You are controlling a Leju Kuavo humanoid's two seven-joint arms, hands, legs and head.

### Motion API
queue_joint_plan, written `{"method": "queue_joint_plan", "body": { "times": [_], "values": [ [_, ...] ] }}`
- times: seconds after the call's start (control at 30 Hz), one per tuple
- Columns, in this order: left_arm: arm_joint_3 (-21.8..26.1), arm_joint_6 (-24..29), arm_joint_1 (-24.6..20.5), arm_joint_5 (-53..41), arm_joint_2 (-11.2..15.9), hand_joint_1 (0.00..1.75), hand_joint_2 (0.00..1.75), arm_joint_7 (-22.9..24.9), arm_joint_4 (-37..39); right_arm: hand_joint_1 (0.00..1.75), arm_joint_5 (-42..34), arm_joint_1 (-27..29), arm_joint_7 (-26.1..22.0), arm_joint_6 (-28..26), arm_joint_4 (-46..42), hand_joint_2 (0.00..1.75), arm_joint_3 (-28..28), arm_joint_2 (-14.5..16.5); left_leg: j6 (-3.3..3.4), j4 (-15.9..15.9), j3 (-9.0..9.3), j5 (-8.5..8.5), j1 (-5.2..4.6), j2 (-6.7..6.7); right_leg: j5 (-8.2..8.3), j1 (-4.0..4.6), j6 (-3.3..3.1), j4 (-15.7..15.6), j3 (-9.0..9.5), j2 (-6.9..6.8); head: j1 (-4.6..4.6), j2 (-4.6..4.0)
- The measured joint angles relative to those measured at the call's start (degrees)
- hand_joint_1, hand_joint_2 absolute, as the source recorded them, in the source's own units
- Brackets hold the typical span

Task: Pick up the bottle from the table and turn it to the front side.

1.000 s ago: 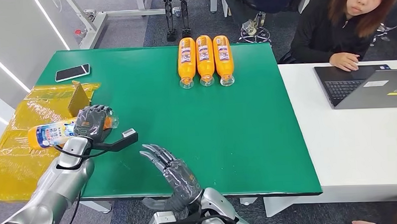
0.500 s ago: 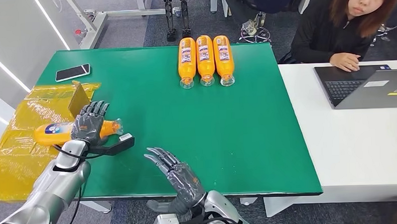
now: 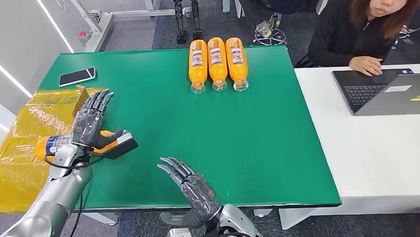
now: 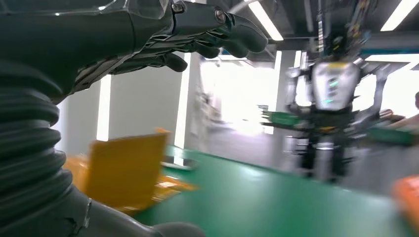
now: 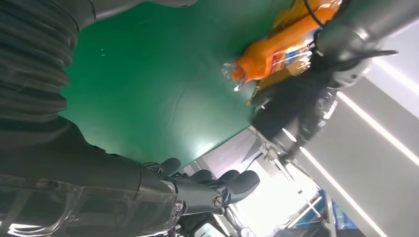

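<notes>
Orange bottle (image 3: 55,143): lies on its side at the left edge of the green table (image 3: 261,132), under the left hand.
Left hand (image 3: 89,122): fingers spread, resting over the bottle, not gripping.
Right hand (image 3: 192,185): open, holds nothing.
Advice: close fingers around the middle of the bottle before lifting, then rotate slowly.

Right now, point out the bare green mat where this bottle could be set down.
The widest bare green mat lies between the three-bottle row, the right hand and the white table. A smaller bare strip sits between the phone and that row. It is crowded by the left hand, over the bottle beside the yellow sheet.
</notes>
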Motion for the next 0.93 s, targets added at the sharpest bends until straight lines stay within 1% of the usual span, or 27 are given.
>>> {"method": "queue_joint_plan", "body": {
  "times": [0.03, 0.1, 0.2, 0.3, 0.43, 0.53, 0.63, 0.77, 0.93],
  "values": [
    [1.45, -2.12, 0.55, 3.29, -0.4, 0.0, 1.75, -3.09, -1.82, 0.0, 0.24, 0.24, -0.02, -0.07, -0.04, 1.75, -0.39, 0.0, 0.0, 0.0, 0.0, 0.0, 0.0, 0.01, 0.0, 0.0, 0.0, 0.0, 0.0, 0.01, 0.01, 0.0],
    [3.46, -5.58, 1.9, 8.09, -0.96, 0.0, 1.75, -6.15, -5.84, 0.0, 0.61, 0.6, -0.11, -0.2, -0.09, 1.75, -1.21, 0.0, 0.01, 0.0, 0.0, -0.01, -0.01, 0.03, 0.0, -0.01, 0.0, 0.0, 0.0, 0.04, 0.01, 0.0],
    [4.03, -10.21, 4.56, 16.65, -1.1, 0.0, 1.75, -7.21, -12.77, 0.0, 1.17, 0.96, -0.17, -0.75, -0.11, 1.75, -2.42, -0.01, 0.01, 0.0, 0.0, -0.01, 0.0, 0.04, 0.0, -0.01, 0.0, -0.01, -0.01, 0.04, 0.01, 0.0],
    [2.54, -15.45, 7.64, 25.89, -0.86, 0.0, 1.75, -7.48, -21.55, 0.0, 1.71, 1.37, 0.12, -2.15, -0.65, 1.75, -4.0, -0.22, 0.01, 0.0, -0.01, -0.01, 0.01, 0.0, -0.01, 0.0, 0.0, -0.01, -0.01, 0.0, 0.0, 0.0],
    [-0.01, -21.81, 11.85, 31.78, -1.22, 0.0, 1.75, -7.62, -33.58, 0.0, 3.46, 1.98, 1.14, -5.26, -3.11, 1.75, -7.54, -1.17, 0.02, 0.0, -0.01, -0.02, -0.02, 0.0, -0.01, -0.01, 0.01, -0.03, 0.0, 0.0, 0.01, 0.0],
    [-1.46, -23.02, 13.89, 32.67, -1.86, 0.0, 1.75, -7.64, -39.42, 0.0, 4.02, 2.33, 1.22, -5.95, -4.99, 1.75, -10.24, -2.02, 0.03, 0.0, -0.02, -0.02, -0.03, 0.01, 0.0, -0.03, 0.02, -0.04, 0.01, 0.0, 0.02, 0.0],
    [-2.15, -23.28, 14.96, 32.88, -2.13, 0.0, 1.75, -7.64, -42.92, 0.0, 4.17, 2.66, 1.22, -5.93, -6.2, 1.75, -11.57, -2.51, 0.03, 0.01, -0.01, -0.02, -0.02, 0.03, 0.0, -0.05, 0.01, -0.05, 0.01, 0.01, 0.01, 0.0],
    [-2.45, -23.37, 15.5, 32.94, -2.24, 0.0, 1.75, -7.64, -45.43, 0.0, 4.17, 2.94, 1.21, -5.93, -7.13, 1.75, -12.4, -2.85, 0.03, 0.0, 0.01, -0.02, -0.01, 0.02, 0.0, -0.05, 0.01, -0.01, 0.0, 0.0, -0.01, 0.0],
    [-2.97, -23.37, 15.66, 32.94, -2.25, 0.0, 1.75, -7.64, -46.7, 0.0, 4.17, 3.15, 1.2, -5.93, -7.64, 1.75, -12.88, -3.05, 0.02, 0.0, 0.01, -0.02, 0.0, 0.02, 0.0, -0.04, 0.0, 0.01, 0.0, 0.0, -0.01, 0.0]
  ]
}}
